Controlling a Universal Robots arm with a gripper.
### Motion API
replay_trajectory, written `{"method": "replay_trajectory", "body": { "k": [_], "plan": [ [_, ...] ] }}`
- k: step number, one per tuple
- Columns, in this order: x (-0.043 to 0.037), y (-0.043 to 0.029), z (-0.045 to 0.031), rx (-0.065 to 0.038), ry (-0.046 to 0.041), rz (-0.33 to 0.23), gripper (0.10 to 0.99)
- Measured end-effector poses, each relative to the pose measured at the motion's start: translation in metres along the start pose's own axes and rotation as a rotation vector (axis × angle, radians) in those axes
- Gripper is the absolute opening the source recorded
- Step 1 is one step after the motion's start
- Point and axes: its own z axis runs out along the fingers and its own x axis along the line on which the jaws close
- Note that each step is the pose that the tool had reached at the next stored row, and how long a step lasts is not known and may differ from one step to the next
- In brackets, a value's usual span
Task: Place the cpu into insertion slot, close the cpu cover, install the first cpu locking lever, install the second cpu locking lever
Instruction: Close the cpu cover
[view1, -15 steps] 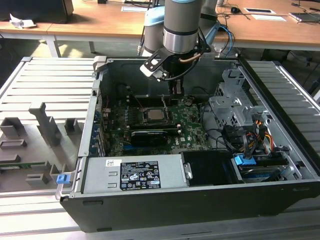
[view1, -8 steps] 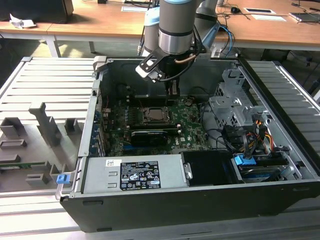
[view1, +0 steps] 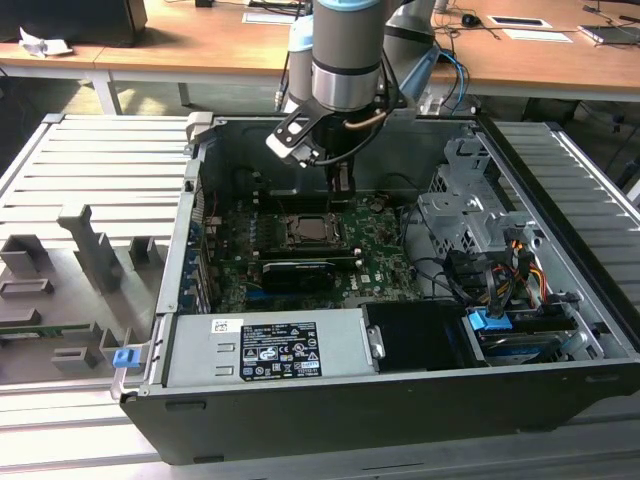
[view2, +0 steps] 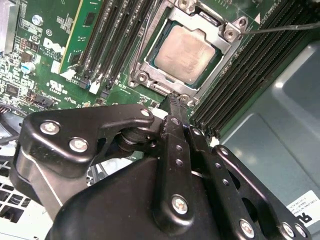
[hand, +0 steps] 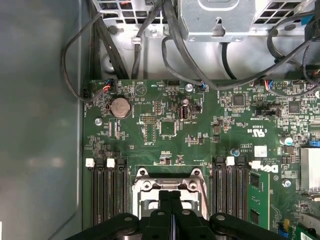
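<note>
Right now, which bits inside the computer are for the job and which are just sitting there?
For the job: cpu, cpu cover, gripper.
Just there: memory slots, coin battery, cables, power supply.

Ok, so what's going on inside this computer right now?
A robot arm has its tool down inside an open computer case, over the green board. The cpu is seated in the insertion slot, and the cpu cover lies closed over it. The tool is shut, holding nothing, with its tip at one edge of the cover; I can't tell if it touches.
</note>
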Motion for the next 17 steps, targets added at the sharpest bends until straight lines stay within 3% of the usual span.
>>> {"method": "replay_trajectory", "body": {
  "k": [17],
  "plan": [
    [-0.0020,-0.0097,0.0009,0.000,0.0005,-0.002,0.106]
  ]
}}
